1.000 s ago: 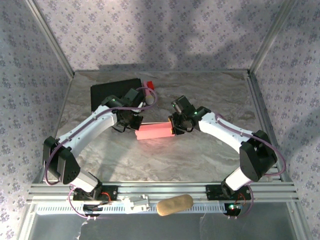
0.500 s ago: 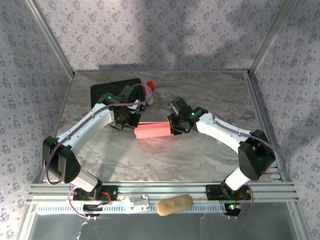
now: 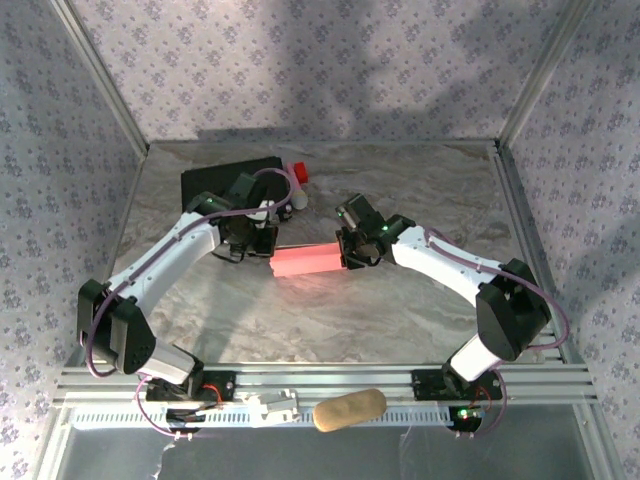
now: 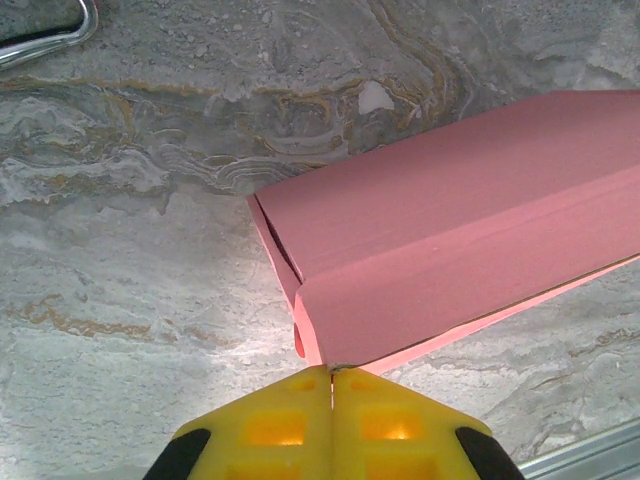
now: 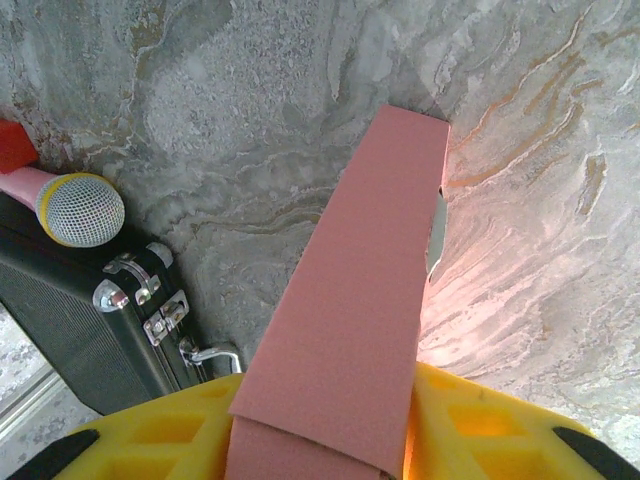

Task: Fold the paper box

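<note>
The pink paper box (image 3: 310,261) is held lengthwise above the marble table, folded into a long flat bar. Its left end (image 4: 290,270) is still slightly agape, with a dark slit between the layers. My left gripper (image 3: 266,242) is at that end, its yellow fingers pressed together; in the left wrist view the left gripper (image 4: 331,374) has its tips just touching the box's near corner, with nothing between them. My right gripper (image 3: 352,250) is shut on the box's right end. In the right wrist view the paper box (image 5: 350,300) runs out from between the yellow fingers (image 5: 470,415).
A black case (image 3: 225,183) lies at the back left, its latches and handle (image 5: 160,310) close to the box. A pink microphone (image 3: 296,175) with a mesh head (image 5: 78,208) rests by the case. A tan oblong object (image 3: 350,408) sits on the front rail.
My left gripper has turned a little at the box's left end. The right gripper and the box have hardly moved.
</note>
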You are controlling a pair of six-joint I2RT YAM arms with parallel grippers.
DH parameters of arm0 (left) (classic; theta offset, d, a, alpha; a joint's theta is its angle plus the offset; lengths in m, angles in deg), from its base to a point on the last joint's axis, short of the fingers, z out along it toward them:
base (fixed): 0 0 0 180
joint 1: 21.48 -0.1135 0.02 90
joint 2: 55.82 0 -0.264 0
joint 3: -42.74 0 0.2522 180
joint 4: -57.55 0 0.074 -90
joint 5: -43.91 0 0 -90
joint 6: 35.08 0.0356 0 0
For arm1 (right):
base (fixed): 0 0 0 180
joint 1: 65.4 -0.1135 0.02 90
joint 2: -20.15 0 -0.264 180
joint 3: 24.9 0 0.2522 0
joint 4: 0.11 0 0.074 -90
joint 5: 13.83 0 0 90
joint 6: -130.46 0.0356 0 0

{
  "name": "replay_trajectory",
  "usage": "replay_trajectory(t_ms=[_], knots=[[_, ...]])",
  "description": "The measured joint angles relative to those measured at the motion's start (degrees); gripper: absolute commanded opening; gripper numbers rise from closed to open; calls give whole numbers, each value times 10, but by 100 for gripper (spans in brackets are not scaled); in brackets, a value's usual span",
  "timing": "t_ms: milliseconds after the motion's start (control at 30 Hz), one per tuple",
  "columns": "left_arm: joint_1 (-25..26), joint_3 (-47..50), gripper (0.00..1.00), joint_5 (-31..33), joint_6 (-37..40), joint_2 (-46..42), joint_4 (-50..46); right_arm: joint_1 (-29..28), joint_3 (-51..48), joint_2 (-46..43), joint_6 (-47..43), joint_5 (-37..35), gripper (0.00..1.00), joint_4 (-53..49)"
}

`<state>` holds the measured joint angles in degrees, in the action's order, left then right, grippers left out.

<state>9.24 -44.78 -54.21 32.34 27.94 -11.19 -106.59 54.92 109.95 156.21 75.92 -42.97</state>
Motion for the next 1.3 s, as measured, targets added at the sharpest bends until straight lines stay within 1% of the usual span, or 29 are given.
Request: replay_trajectory(t_ms=[233, 433, 567, 833, 1133, 1167, 1267, 1300], knots=[[-17, 0, 0, -27, 1, 0, 2, -1, 2, 0, 0, -1, 39, -7], [-37, 0, 0, -63, 6, 0, 7, 0, 6, 0, -7, 0, 41, -16], [-41, 0, 0, -77, 7, 0, 8, 0, 6, 1, -11, -1, 43, -17], [-49, 1, 0, -106, 6, 0, 13, 1, 6, 2, -17, -5, 45, -20], [-58, 23, 0, -151, 5, -1, 49, 3, 6, 14, -28, -11, 42, -39], [-59, 25, 3, -154, 4, -1, 51, 3, 6, 15, -29, -11, 41, -39], [-61, 30, 17, -157, 3, -1, 55, 3, 6, 15, -31, -15, 40, -39], [-61, 30, 18, -156, 2, -1, 55, 3, 6, 15, -31, -15, 39, -39]])
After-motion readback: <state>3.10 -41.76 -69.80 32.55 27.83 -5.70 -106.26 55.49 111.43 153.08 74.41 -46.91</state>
